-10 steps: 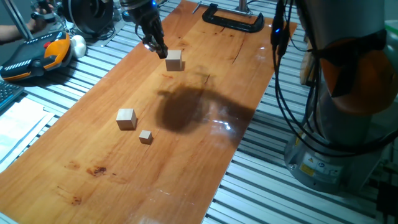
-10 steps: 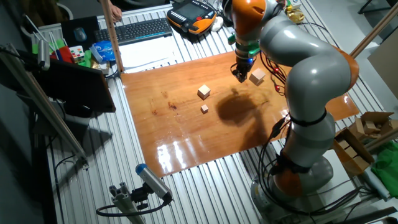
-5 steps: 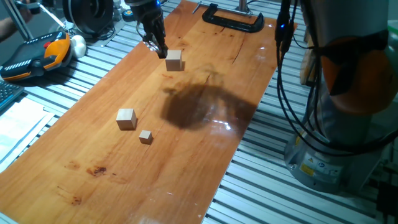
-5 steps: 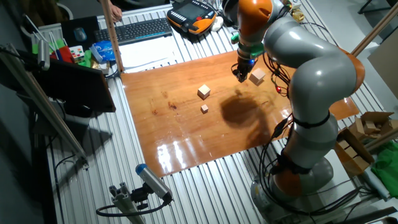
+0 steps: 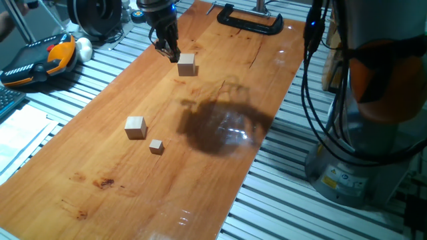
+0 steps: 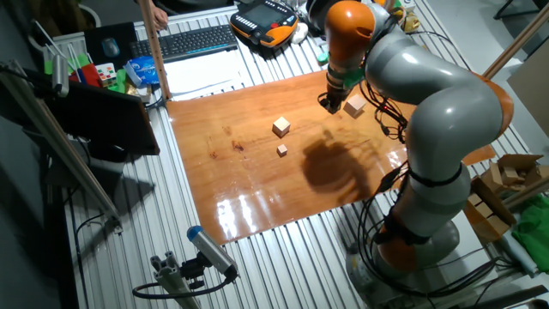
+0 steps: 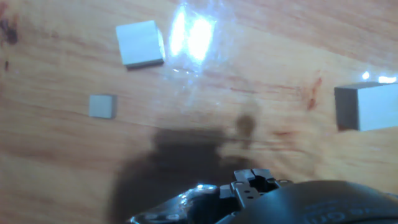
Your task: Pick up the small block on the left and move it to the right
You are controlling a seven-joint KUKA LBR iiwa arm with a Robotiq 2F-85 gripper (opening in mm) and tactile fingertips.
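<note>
1. The largest plain light-wood cube, the small block (image 5: pixel 187 64) (image 6: pixel 354 106) (image 7: pixel 367 106), stands on the long reddish-brown wooden table board (image 5: pixel 120 193) (image 6: pixel 257 206) (image 7: pixel 273 56), toward the end of the board where a black C-shaped metal clamp (image 5: pixel 250 21) lies.
2. The dark two-finger gripper (image 5: pixel 168 51) (image 6: pixel 328 102) of the grey and orange robot arm (image 6: pixel 429 112) hangs well above the level of this block, on the side away from the arm's base. In the one fixed view its tip looks very near to the block, but they do not touch.
3. The block is not between the fingers. How far the fingers are open I cannot tell; they are small and dark in both fixed views, and the hand view shows only the black body of the hand at the bottom edge.
4. The slightly smaller light-wood cube (image 5: pixel 135 127) (image 6: pixel 281 127) (image 7: pixel 140 43) stands near the middle of the board, well apart from the block.
5. The tiny wood cube (image 5: pixel 156 146) (image 6: pixel 282 149) (image 7: pixel 102 106) lies near this second cube, not touching it.
6. A dark shadow of the arm falls on the glossy board between the cubes and the arm's base.
</note>
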